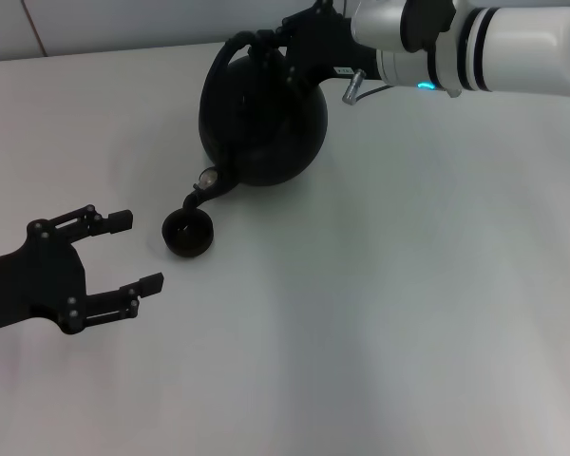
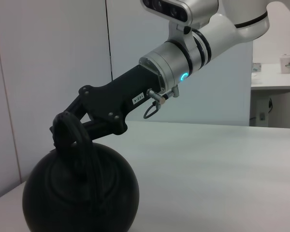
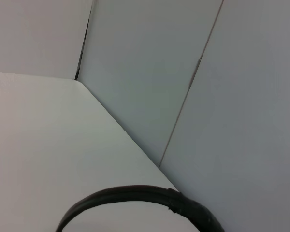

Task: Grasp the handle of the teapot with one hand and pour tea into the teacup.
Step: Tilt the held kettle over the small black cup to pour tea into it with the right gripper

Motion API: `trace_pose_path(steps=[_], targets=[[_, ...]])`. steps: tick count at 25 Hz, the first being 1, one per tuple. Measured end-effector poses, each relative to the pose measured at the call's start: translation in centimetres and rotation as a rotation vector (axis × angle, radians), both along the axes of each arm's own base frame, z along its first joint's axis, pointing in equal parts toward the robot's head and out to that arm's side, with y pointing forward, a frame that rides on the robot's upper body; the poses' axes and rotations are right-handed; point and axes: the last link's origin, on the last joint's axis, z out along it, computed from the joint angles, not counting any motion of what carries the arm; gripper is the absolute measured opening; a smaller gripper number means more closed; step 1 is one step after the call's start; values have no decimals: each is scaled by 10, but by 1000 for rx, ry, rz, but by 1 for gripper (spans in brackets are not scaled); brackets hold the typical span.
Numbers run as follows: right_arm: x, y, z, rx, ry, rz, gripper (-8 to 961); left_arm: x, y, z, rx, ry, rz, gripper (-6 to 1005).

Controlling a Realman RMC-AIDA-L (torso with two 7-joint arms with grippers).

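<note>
The round matte-black teapot (image 1: 263,119) is tilted at the back of the table, its spout (image 1: 201,193) pointing down over the small dark teacup (image 1: 188,234). My right gripper (image 1: 271,43) reaches in from the upper right and is shut on the arched black handle (image 1: 230,49) at the top of the teapot. In the left wrist view the teapot (image 2: 79,188) and its handle (image 2: 70,133) show with the right gripper (image 2: 67,126) clamped on the hoop. The right wrist view shows only the arc of the handle (image 3: 135,195). My left gripper (image 1: 128,252) rests open to the left of the teacup.
The white table (image 1: 389,313) stretches wide in front and to the right. White wall panels (image 3: 159,72) rise behind its far edge. Another white table with a paper cup (image 2: 286,63) stands far off in the background.
</note>
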Motion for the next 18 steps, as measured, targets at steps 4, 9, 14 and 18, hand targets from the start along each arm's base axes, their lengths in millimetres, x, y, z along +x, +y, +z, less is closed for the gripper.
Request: trace_pose_path(steps=[4, 9, 14, 18], targets=[[0, 0, 0, 3, -6, 10, 131, 0, 0, 0, 0, 0, -1, 799], [-2, -1, -1, 1, -13, 19, 131, 1, 1, 0, 1, 0, -4, 799], [-3, -1, -1, 3, -19, 30, 131, 1, 2, -1, 7, 3, 2, 799], [-3, -1, 1, 10, -17, 35, 131, 1, 2, -1, 8, 4, 2, 799]])
